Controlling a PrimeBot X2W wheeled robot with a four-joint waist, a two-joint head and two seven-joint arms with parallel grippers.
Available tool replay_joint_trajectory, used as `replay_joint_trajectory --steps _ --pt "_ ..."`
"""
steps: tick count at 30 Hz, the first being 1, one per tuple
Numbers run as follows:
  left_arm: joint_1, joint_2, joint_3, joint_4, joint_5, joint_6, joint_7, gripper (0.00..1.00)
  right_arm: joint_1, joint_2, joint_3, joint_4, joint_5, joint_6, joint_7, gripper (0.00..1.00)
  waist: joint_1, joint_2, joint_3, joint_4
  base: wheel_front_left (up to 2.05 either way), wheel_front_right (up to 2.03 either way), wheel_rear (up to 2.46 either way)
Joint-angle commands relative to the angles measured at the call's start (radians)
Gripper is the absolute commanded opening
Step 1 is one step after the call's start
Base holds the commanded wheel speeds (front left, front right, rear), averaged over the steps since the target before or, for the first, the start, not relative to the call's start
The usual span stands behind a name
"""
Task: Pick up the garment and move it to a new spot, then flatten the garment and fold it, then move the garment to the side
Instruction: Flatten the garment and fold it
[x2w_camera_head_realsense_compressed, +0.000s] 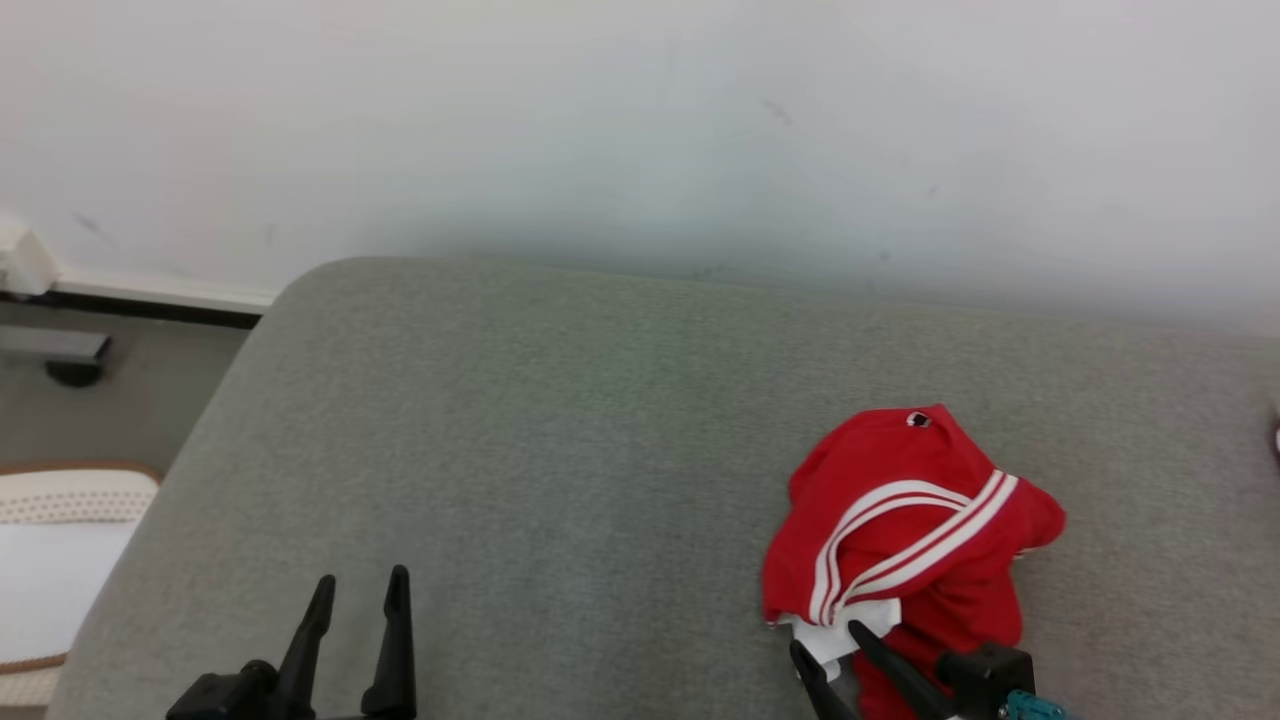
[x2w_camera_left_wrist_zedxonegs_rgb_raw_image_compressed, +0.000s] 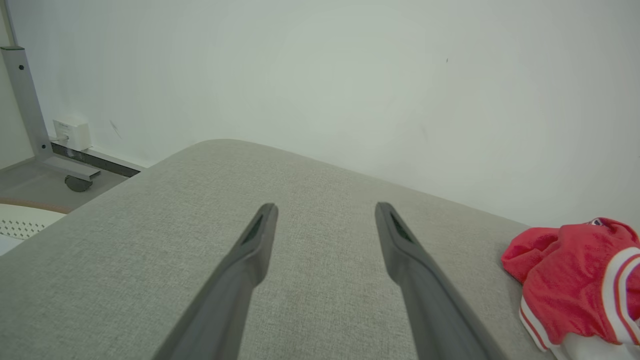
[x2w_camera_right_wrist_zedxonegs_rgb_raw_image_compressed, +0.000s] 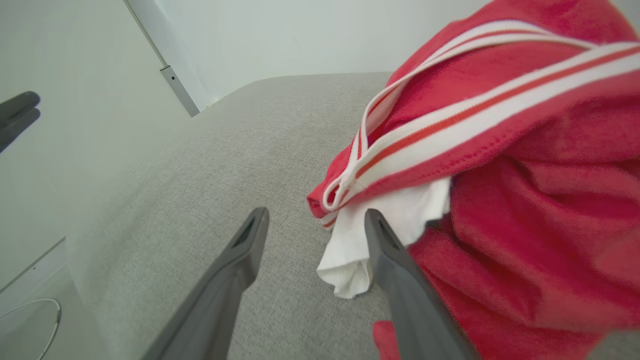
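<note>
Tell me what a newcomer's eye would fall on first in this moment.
The crumpled red garment with white stripes stands out at once, heaped on the right part of the grey cushion. The right hand is open at its near edge, by a white flap of cloth, while the left hand, also open, hangs over bare cushion at the lower left.
</note>
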Motion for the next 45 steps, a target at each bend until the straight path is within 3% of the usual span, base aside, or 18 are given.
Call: replay_joint_trajectory --steps 1,9,11,12,13,14,15,16,24,30,38,45 --pt "-0.008 0.003 -0.001 0.002 -0.014 0.002 0.0 1.0 -0.022 0.005 -0.007 0.028 0.006 -0.002 0.008 1.0 0.0 0.0 0.007 0.036 0.0 0.0 0.0" --pt "-0.025 0.003 -0.011 0.01 -0.018 -0.001 0.0 1.0 -0.086 0.037 -0.066 0.162 0.004 -0.002 -0.015 1.0 0.0 0.0 0.024 0.102 0.0 0.0 0.0" --pt "-0.027 0.003 -0.01 0.013 -0.018 -0.002 0.0 1.0 -0.099 0.044 -0.097 0.198 -0.002 -0.002 -0.03 0.89 0.0 0.0 0.026 0.108 0.0 0.0 0.0" --pt "-0.028 0.003 -0.01 0.013 -0.02 -0.002 0.0 1.0 -0.105 0.049 -0.103 0.211 -0.003 -0.002 -0.033 0.76 0.0 0.0 0.027 0.11 0.0 0.0 0.0" --pt "-0.029 0.003 -0.01 0.013 -0.02 -0.002 0.0 1.0 -0.113 0.054 -0.106 0.224 -0.006 -0.002 -0.039 0.5 0.0 0.0 0.028 0.112 0.0 0.0 0.0" --pt "-0.029 0.003 -0.01 0.014 -0.021 -0.001 0.0 1.0 -0.12 0.057 -0.108 0.233 -0.008 -0.002 -0.042 0.38 0.0 0.0 0.029 0.113 0.0 0.0 0.0" --pt "-0.029 0.003 -0.009 0.015 -0.022 -0.001 0.0 1.0 -0.126 0.058 -0.108 0.24 -0.006 -0.002 -0.048 0.03 0.0 0.0 0.03 0.113 0.0 0.0 0.0" --pt "-0.029 0.003 -0.008 0.015 -0.022 -0.001 0.0 1.0 -0.13 0.059 -0.105 0.246 -0.003 -0.002 -0.051 0.0 0.0 0.0 0.03 0.113 0.0 0.0 0.0" --pt "-0.026 0.003 -0.005 0.019 -0.02 0.004 0.0 1.0 -0.157 0.062 -0.062 0.204 0.043 -0.002 -0.095 0.0 0.0 0.0 0.032 0.068 0.0 0.0 0.0" --pt "-0.018 0.003 -0.005 0.018 -0.012 -0.002 0.0 1.0 -0.142 0.055 -0.088 0.035 0.202 -0.002 -0.118 0.0 0.0 0.0 0.038 -0.007 0.0 0.0 0.0" --pt "-0.026 0.003 -0.012 0.021 -0.007 -0.008 0.0 1.0 -0.053 -0.134 -0.188 -0.233 0.427 -0.002 0.015 0.0 0.0 0.0 0.06 -0.126 0.0 0.0 0.0" --pt "-0.046 0.003 -0.015 0.027 -0.001 -0.016 0.0 1.0 0.032 -0.314 -0.252 -0.3 0.534 -0.002 0.218 0.0 0.0 0.0 0.094 -0.206 0.0 0.0 0.0"
